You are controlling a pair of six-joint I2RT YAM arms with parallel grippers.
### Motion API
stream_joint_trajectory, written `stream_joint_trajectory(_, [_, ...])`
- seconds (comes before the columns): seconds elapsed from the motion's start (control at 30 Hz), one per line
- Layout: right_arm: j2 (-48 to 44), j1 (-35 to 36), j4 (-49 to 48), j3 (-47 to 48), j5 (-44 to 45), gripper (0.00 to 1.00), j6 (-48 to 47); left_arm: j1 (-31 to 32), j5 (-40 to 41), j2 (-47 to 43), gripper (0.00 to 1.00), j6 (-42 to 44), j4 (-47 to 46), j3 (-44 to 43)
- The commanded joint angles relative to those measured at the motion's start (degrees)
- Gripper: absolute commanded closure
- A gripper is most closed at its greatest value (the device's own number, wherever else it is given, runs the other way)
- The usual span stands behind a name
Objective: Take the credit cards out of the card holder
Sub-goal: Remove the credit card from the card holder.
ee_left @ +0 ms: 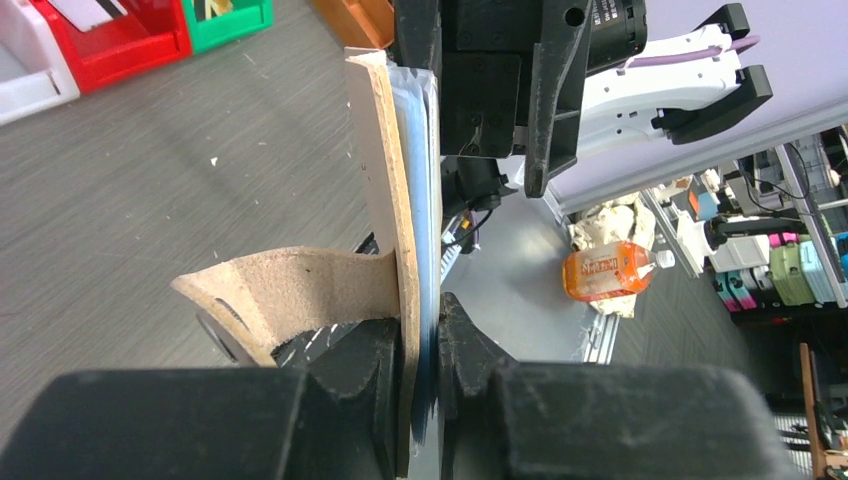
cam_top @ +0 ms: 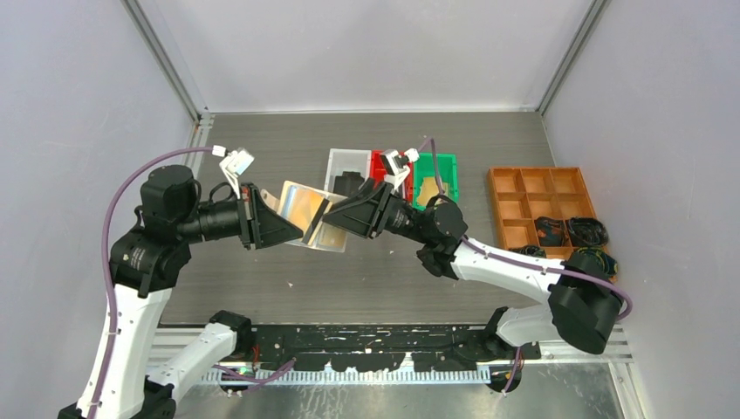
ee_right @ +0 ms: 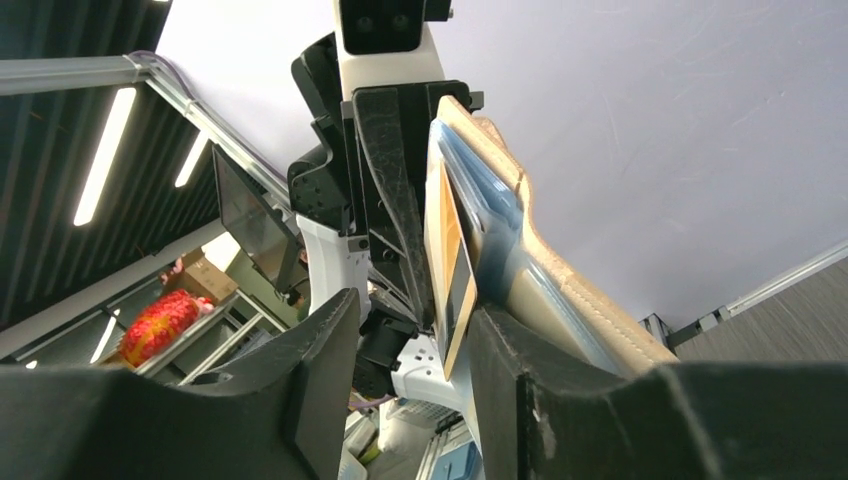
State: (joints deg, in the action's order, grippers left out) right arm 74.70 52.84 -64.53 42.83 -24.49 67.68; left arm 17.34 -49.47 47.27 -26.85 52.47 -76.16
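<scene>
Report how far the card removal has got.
Partly done: a black card lies in the white bin, a gold card in the green bin. In hand: left pincer clamps the card holder; right pincer stands open around an orange card in its sleeve. Left: pull that card out.

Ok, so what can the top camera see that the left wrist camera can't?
Only the top view shows the dark cables lying in the orange tray, and both whole arms. Only the left wrist view shows an orange bottle past the table's edge. Both show the card holder up off the table, the left gripper pinching one edge and the right gripper at the other, plus the red bin and green bin.
</scene>
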Motion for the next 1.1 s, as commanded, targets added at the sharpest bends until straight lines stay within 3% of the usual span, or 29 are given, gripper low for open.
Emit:
stream_joint_trajectory(0.0, [1.7, 0.7, -2.2, 4.9, 1.4, 0.53, -0.1, 0.1, -3.2, -0.4, 1.00, -0.8, -4.2, -2.9])
stream_joint_trajectory(0.43, [0.3, 0.8, -3.7, 2.3, 4.7, 0.99, -0.6, 0.0, 0.1, -0.3, 1.00, 0.7, -3.1, -4.8])
stream_joint_trajectory(0.67, [-5.3, -3.4, -3.5, -1.9, 6.5, 0.99, 0.7, 0.0, 4.4, 1.0, 1.00, 3.2, 0.2, -6.9])
stream_joint_trajectory(0.97, [-10.7, -7.8, 1.2, -3.4, 3.5, 0.99, 1.1, 0.0, 6.6, 1.0, 1.00, 3.4, 0.6, -7.2])
stream_joint_trajectory(1.07, [-13.2, -12.4, 4.8, -3.4, 1.0, 0.99, 2.8, 0.0, 7.3, 1.0, 1.00, 4.2, 1.2, -7.5])
